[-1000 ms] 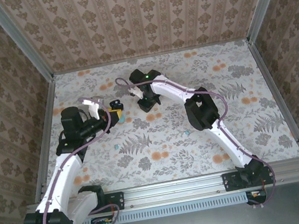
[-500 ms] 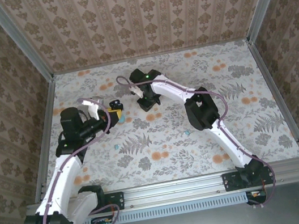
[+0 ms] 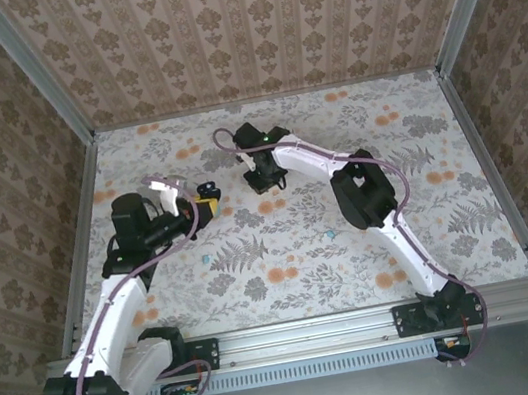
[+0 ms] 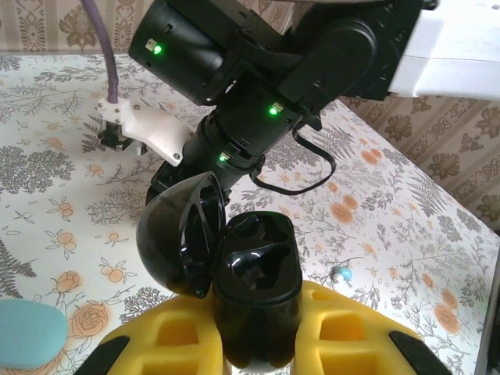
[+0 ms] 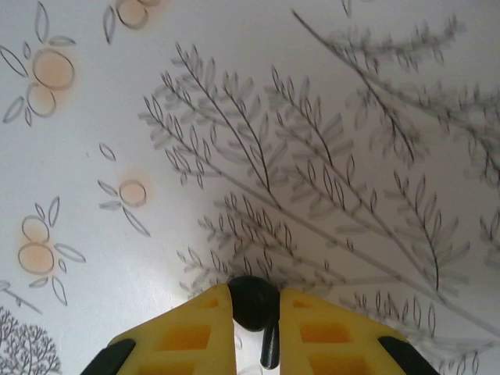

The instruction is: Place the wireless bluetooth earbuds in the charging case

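A glossy black clamshell charging case (image 4: 254,293), its lid standing open beside two hollow wells, is being gripped between the yellow foam fingers (image 4: 168,336) of the left hand (image 4: 258,344), over the floral-patterned table (image 4: 62,195). A small rounded black earbud (image 5: 253,301) is being pinched by the nearly closed right hand (image 5: 256,332), close above the table. A smooth light turquoise oval piece (image 4: 27,332) is lying beside the left hand.

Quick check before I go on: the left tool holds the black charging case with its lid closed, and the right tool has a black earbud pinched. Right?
Not quite. The black charging case in the left tool has its lid open, not closed; the left wrist view shows it swung up to one side. The rest holds: the right tool has a black earbud pinched.
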